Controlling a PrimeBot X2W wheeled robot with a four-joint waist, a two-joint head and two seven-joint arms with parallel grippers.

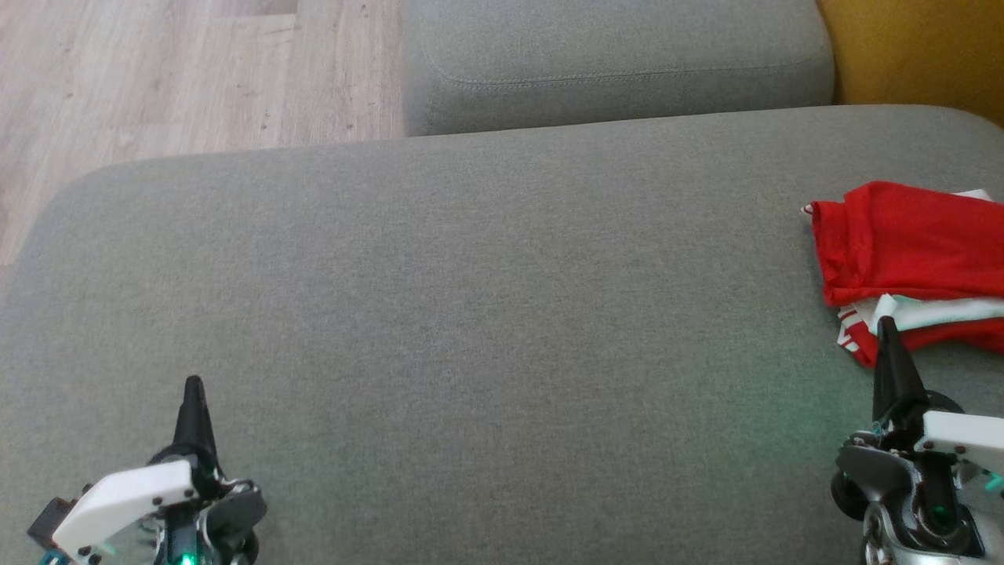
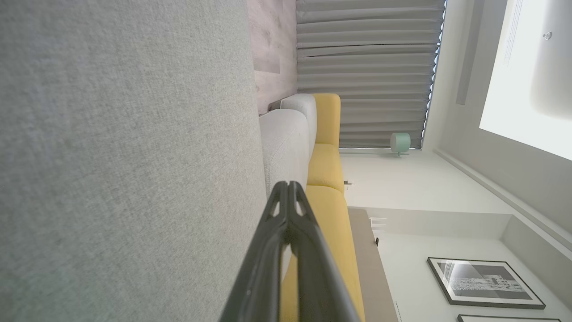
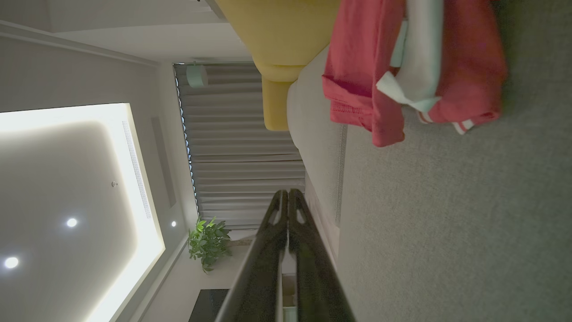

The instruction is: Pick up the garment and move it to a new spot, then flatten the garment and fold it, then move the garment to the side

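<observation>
On the cushion (image 1: 471,314), at its far right, lies the folded red-and-white garment (image 1: 910,243), just ahead of the right gripper (image 1: 886,326), whose fingers are pressed together and hold nothing. The left gripper (image 1: 192,386), likewise closed and empty, is well apart. The garment's long axis runs sideways, with its folded end facing left.

The left gripper (image 1: 193,391) sits at the lower left of the head view, fingers pressed together and pointing up the frame. The right gripper (image 1: 887,329) mirrors it at the lower right, equally closed.
</observation>
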